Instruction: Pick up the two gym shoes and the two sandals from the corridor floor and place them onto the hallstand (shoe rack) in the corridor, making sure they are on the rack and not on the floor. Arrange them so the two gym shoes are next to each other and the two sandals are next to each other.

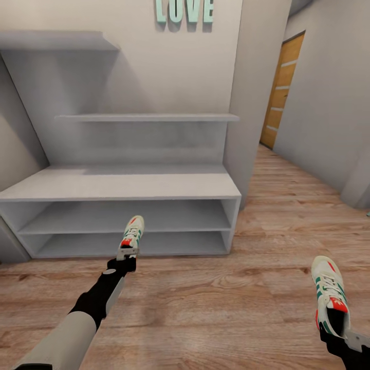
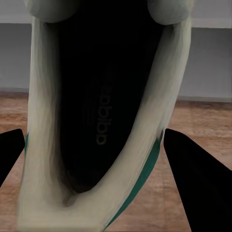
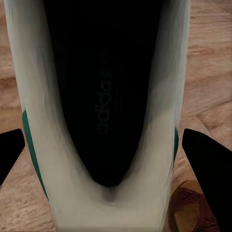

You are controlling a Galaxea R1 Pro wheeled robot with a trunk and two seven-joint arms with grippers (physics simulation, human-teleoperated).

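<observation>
Each arm carries one gym shoe. In the head view my left gripper (image 1: 127,253) is shut on the heel of a white, green-striped gym shoe (image 1: 132,233) held above the floor, toe toward the low shelves of the hallstand (image 1: 123,186). My right gripper (image 1: 343,333) is shut on the second gym shoe (image 1: 329,294) at the lower right. The left wrist view looks into the dark opening of its gym shoe (image 2: 104,121) between the black fingers (image 2: 193,169). In the right wrist view, the other gym shoe (image 3: 104,106) hangs over the floor, with part of a brown sandal (image 3: 191,208) beneath.
The corridor floor (image 1: 216,293) of wood planks stretches between the arms and runs back on the right toward a wooden door (image 1: 281,92). Two staggered wall shelves (image 1: 149,117) hang above the bench. Mint "LOVE" letters (image 1: 185,10) sit on the wall.
</observation>
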